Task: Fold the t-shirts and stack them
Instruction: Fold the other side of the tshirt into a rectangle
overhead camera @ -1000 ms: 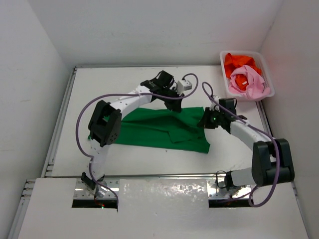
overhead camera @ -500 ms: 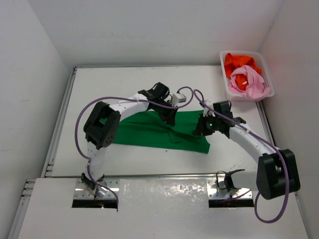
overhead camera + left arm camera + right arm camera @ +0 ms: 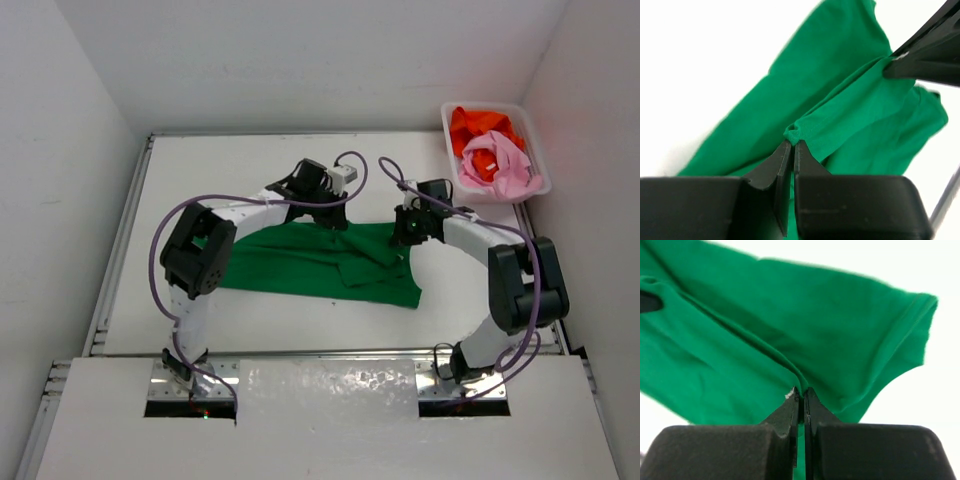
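— How far along are you with the shirts?
— Barely into the first one, I judge. The green shirt (image 3: 300, 265) lies across the middle of the surface (image 3: 250, 170), mostly flat, with a loose flap doubled over on its right half. No neat fold shows yet.
— And your pincers?
— Both are pressed together on cloth. My left pincer (image 3: 791, 145) pinches a bunched ridge of the green shirt at its far edge. My right pincer (image 3: 801, 392) pinches a crease of the same shirt near its far right corner, by the sleeve.
— The other two?
— The pink shirt (image 3: 495, 160) and the orange shirt (image 3: 480, 125) sit crumpled in the white basket (image 3: 451, 150) at the far right corner, well apart from the green one. Neither is folded and there is no stack, so three folds and the stacking are left.
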Controlling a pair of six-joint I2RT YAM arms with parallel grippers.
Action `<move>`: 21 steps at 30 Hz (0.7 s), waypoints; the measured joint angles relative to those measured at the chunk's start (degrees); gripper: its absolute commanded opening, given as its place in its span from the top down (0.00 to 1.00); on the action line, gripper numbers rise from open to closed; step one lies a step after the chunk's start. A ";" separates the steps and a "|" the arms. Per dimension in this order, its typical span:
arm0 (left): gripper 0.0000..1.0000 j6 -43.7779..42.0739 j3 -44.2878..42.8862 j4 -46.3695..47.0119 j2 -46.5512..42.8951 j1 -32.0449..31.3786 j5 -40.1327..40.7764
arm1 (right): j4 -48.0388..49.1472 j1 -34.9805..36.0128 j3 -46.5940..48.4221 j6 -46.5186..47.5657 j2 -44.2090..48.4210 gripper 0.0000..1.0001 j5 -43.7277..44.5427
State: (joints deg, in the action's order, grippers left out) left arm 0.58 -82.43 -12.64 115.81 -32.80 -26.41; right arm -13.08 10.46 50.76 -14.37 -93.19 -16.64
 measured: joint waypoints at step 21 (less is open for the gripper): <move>1.00 3.56 -0.17 4.48 4.74 -0.11 8.24 | -2.97 -0.24 12.66 5.22 -12.70 0.85 8.28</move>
State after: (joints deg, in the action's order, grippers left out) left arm 4.14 -82.61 -8.16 120.55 -32.91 -18.17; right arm -16.05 10.22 63.42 -9.15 -105.89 -8.36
